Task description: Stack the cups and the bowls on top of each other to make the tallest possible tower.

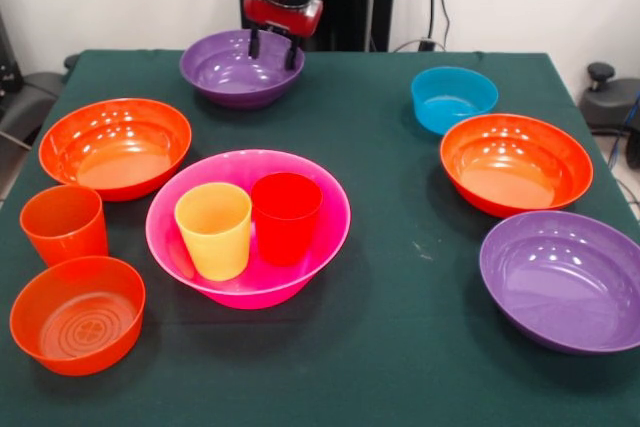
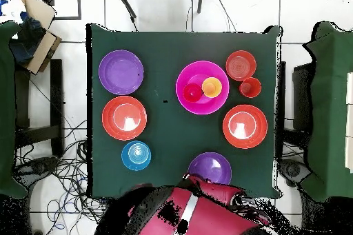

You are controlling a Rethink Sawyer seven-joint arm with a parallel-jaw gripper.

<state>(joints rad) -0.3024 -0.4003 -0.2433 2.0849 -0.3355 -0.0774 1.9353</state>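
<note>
The big pink bowl (image 1: 240, 169) stands at the table's middle with the yellow cup (image 1: 213, 229) and the red cup (image 1: 286, 217) upright side by side inside it. It also shows in the overhead view (image 2: 200, 70). The orange cup (image 1: 64, 224) stands alone to its left, with the small orange bowl (image 1: 77, 312) in front of it. My gripper (image 1: 273, 50) is open and empty. It reaches down into a purple bowl (image 1: 225, 72) by the robot's base. In the overhead view the arm (image 2: 186, 211) hides the gripper.
Two wide orange bowls (image 1: 115, 147) (image 1: 516, 162) sit left and right of the pink bowl. The small blue bowl (image 1: 453, 99) is at the far right. A second purple bowl (image 1: 565, 277) is at the near right. All lie singly on the green cloth.
</note>
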